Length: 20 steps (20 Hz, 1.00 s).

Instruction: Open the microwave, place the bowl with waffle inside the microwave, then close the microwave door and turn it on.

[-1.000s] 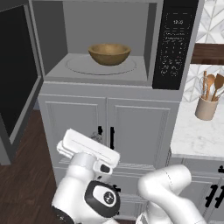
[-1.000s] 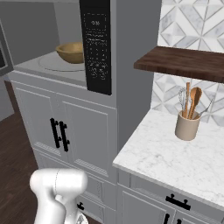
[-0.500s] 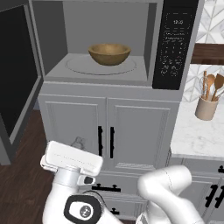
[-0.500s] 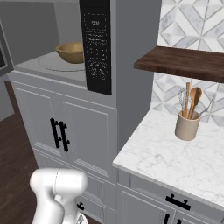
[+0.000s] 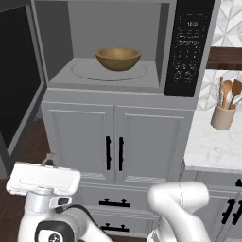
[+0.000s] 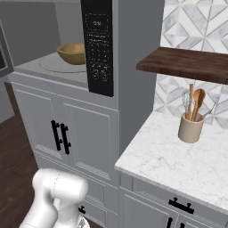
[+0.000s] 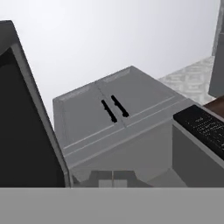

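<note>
The microwave [image 5: 118,52] stands open, with its door [image 5: 19,80] swung out to the left. The brown bowl [image 5: 118,57] sits on the turntable inside the cavity, and it shows again in the right base view [image 6: 72,53]. The waffle is hidden from view. My white hand [image 5: 42,178] hangs low at the lower left, below the microwave and in front of the lower cabinets, far from the bowl. In the hand view my gripper [image 7: 112,178] is shut with nothing between its tips. That view also takes in the dark door [image 7: 22,122] and the keypad panel [image 7: 205,127].
Grey cabinet doors with black handles [image 5: 113,152] sit under the microwave, with drawers below them. A beige crock of wooden spoons [image 5: 223,113] stands on the marble counter [image 6: 178,160] to the right, under a dark wooden shelf [image 6: 187,64]. The open door juts out on the left.
My hand has dropped and swung left, from in front of the cabinet doors to the lower left corner. The bowl has not moved, but the door has swung slightly further open.
</note>
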### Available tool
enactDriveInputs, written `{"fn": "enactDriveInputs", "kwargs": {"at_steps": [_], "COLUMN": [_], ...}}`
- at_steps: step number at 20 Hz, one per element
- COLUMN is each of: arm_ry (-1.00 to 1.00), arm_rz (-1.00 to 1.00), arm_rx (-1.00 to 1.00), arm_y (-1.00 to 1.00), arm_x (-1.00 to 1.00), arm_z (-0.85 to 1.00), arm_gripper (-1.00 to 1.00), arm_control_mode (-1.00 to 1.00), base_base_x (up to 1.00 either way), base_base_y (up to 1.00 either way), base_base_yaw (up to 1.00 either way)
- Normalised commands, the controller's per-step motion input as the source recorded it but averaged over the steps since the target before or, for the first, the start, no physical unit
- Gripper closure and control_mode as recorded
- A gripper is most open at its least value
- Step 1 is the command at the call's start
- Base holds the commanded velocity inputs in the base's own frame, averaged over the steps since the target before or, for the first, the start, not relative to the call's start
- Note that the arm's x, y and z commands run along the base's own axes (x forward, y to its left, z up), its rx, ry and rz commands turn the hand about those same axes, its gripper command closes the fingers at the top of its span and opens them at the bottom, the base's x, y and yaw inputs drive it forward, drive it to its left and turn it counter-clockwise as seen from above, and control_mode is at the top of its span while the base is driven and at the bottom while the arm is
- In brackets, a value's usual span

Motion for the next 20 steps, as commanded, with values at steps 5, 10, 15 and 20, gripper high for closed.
{"fn": "enactDriveInputs", "kwargs": {"at_steps": [5, 10, 15, 20], "arm_ry": [-0.12, -0.06, -0.05, -0.01], "arm_rz": [-0.01, -0.04, -0.03, -0.04], "arm_rx": [-0.09, -0.08, -0.03, -0.09], "arm_y": [0.86, 0.61, 0.48, 0.72], "arm_x": [0.09, 0.24, 0.21, 0.34], "arm_z": [-0.23, -0.41, -0.13, 0.0], "arm_gripper": [1.0, 1.0, 1.0, 1.0], "arm_control_mode": [-1.0, -1.0, -1.0, -1.0], "base_base_x": [0.0, 0.0, 0.0, 0.0], "base_base_y": [0.0, 0.0, 0.0, 0.0], "base_base_yaw": [0.0, 0.0, 0.0, 0.0]}}
